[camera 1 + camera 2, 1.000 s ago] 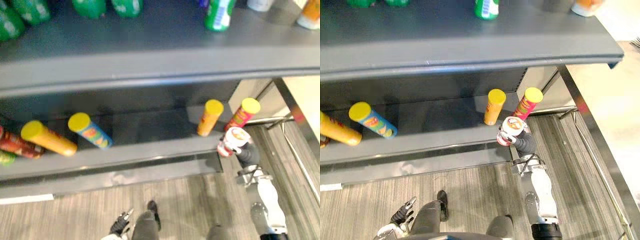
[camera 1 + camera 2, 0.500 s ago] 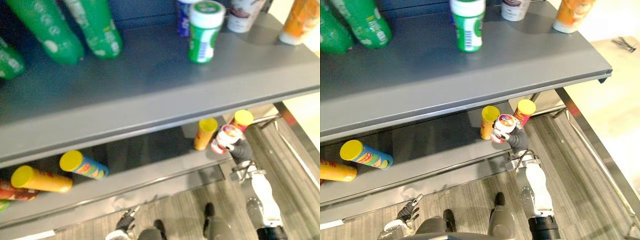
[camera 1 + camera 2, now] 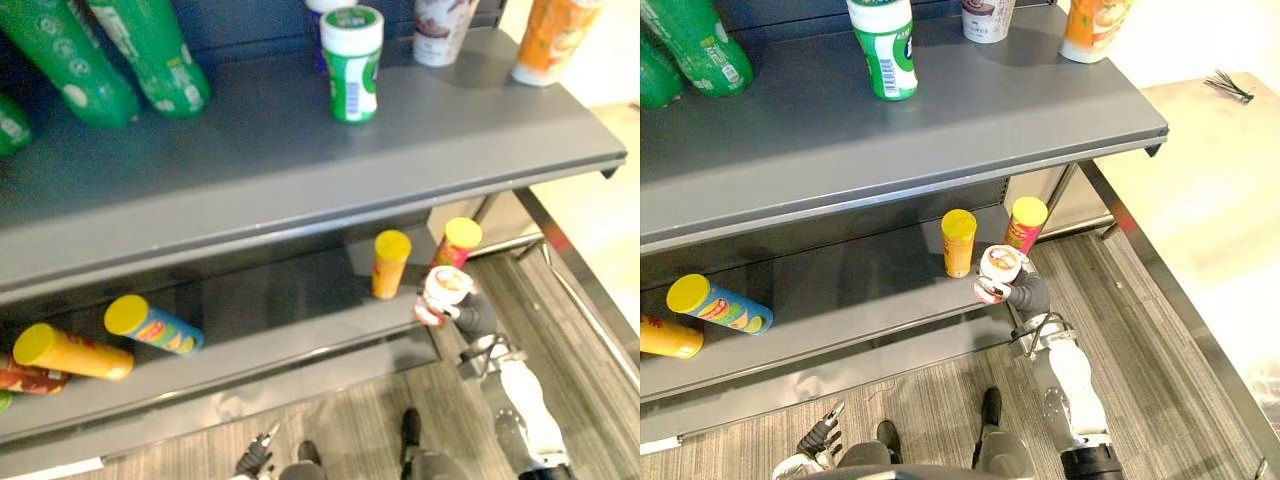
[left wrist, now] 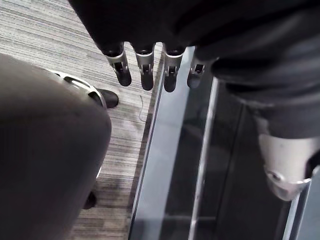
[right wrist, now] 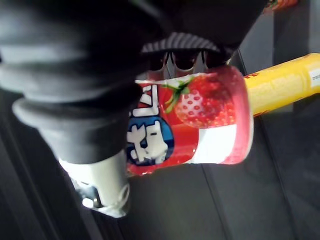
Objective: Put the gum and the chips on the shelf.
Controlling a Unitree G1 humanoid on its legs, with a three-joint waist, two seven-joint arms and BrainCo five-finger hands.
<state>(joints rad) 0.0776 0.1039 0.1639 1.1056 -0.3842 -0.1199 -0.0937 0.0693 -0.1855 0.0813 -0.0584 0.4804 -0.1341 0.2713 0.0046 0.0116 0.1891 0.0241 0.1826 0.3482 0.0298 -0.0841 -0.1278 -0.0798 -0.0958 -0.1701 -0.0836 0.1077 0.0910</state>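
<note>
My right hand is shut on a red and white gum bottle with a strawberry print. It holds the bottle tilted at the front edge of the lower shelf, just in front of two upright chips cans. One is an orange chips can, the other a red chips can with a yellow lid. The orange can also shows past the bottle in the right wrist view. My left hand hangs low over the floor, its fingers straight and holding nothing.
The upper shelf carries a green gum bottle, big green bottles, a cup and an orange container. On the lower shelf's left stand a blue chips can and a yellow one.
The camera has tilted up and swung, so the upper shelf now shows more. My right hand with the gum bottle keeps its place by the orange and red cans.
</note>
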